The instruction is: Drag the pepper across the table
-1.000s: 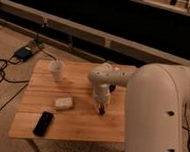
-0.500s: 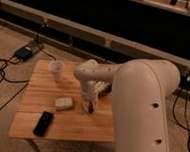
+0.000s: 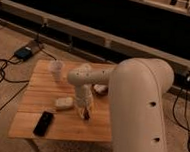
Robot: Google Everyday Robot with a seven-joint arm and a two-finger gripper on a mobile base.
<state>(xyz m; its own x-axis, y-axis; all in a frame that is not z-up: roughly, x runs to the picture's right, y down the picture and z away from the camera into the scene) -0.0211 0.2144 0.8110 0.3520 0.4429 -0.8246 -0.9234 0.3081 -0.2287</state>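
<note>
The end effector (image 3: pixel 84 109) is seen pointing down onto the table (image 3: pixel 39 88), a little toward 4 o'clock from the centre, and its fingers are clenched. The pepper (image 3: pixel 87 115) is found right at the fingertips, touching the wood; whether it is really grasped cannot be told. A pale block (image 3: pixel 64 103) lies near at 9 o'clock, a black phone (image 3: pixel 43 123) at 7 o'clock, a clear cup (image 3: pixel 56 69) at 11 o'clock.

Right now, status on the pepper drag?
Gripper down at table centre, fingers shut on pepper. Pale block close beside it, phone nearer front edge. Cup at far side.
</note>
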